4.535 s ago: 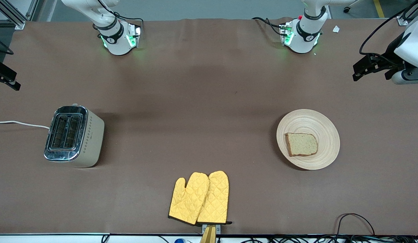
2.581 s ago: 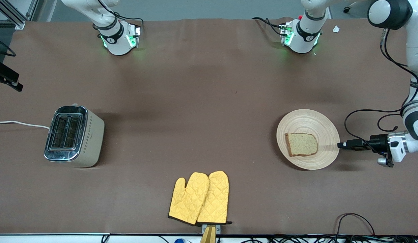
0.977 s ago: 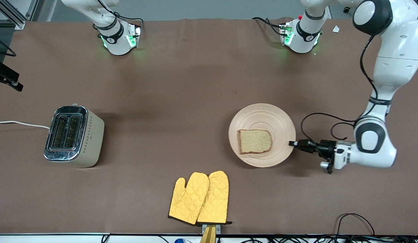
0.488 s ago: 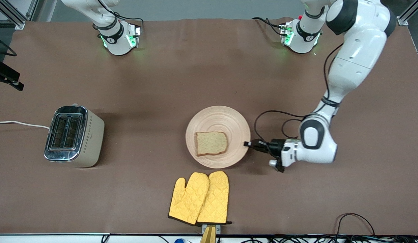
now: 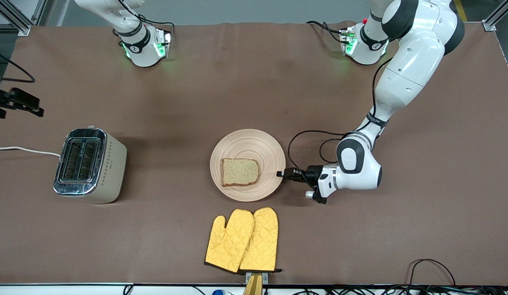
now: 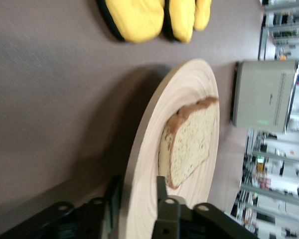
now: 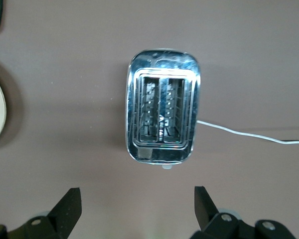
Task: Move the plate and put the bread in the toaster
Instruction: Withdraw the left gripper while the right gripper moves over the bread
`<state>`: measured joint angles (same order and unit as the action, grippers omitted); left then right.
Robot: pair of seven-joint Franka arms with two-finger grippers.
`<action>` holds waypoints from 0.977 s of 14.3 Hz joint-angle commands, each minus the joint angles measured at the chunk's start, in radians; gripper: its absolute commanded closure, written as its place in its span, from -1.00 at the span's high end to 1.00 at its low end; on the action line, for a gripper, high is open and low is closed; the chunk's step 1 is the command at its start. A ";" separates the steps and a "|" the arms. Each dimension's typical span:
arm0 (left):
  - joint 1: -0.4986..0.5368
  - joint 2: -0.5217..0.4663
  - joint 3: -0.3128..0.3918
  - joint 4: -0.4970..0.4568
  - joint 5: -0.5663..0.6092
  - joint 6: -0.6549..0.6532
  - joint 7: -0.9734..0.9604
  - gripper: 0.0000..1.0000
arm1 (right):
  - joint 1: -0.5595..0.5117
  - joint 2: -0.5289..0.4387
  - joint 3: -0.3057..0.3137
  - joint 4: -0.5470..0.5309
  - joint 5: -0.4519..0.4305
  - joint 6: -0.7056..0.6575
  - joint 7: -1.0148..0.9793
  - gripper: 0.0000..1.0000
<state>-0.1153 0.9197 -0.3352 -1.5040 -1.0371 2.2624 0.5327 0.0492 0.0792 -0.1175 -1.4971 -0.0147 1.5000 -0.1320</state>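
Observation:
The beige ringed plate [image 5: 247, 143] lies mid-table with the bread [image 5: 240, 172] flat on it. My left gripper [image 5: 281, 173] is opening to let go of the plate's rim at the left arm's side; in the left wrist view my left gripper [image 6: 137, 191] has one finger over and one under the plate [image 6: 189, 84], with the bread [image 6: 189, 144] just ahead. The cream toaster [image 5: 89, 165] stands toward the right arm's end, both slots empty. My right gripper [image 5: 30, 107] hangs open above the table beside the toaster [image 7: 162, 119]; in its wrist view my right gripper [image 7: 137, 204] holds nothing.
A pair of yellow oven mitts [image 5: 242, 241] lies nearer the front camera than the plate, close to the table's front edge; they also show in the left wrist view [image 6: 149, 17]. The toaster's white cord [image 5: 24, 150] runs off the right arm's end of the table.
My left gripper closed on the plate's rim and dragged the plate with the bread from the left arm's end to mid-table. My right gripper has moved a little farther over the table.

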 commanded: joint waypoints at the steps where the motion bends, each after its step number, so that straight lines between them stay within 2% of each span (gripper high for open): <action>1: 0.002 -0.064 0.016 -0.004 0.047 0.048 -0.130 1.00 | 0.078 0.063 0.005 0.001 0.015 0.009 0.091 1.00; 3: 0.012 -0.105 0.050 0.004 0.216 0.054 -0.241 1.00 | 0.138 0.111 0.004 0.001 0.105 0.058 0.213 1.00; 6: 0.041 -0.215 0.088 0.013 0.504 0.042 -0.480 1.00 | 0.240 0.194 0.005 0.005 0.192 0.178 0.363 1.00; 8: 0.048 -0.292 0.090 0.007 0.639 -0.009 -0.604 1.00 | 0.288 0.262 0.004 0.003 0.322 0.273 0.411 1.00; 11: 0.048 -0.405 0.091 0.002 0.831 -0.108 -0.814 1.00 | 0.411 0.367 0.004 0.003 0.338 0.444 0.587 1.00; 14: 0.048 -0.514 0.091 0.008 1.049 -0.257 -0.945 1.00 | 0.509 0.476 0.002 -0.002 0.332 0.580 0.621 1.00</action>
<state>-0.0612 0.4929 -0.2579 -1.4612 -0.0825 2.0751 -0.3515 0.5050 0.4986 -0.1015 -1.5093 0.3033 2.0200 0.4651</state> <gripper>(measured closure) 0.000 0.000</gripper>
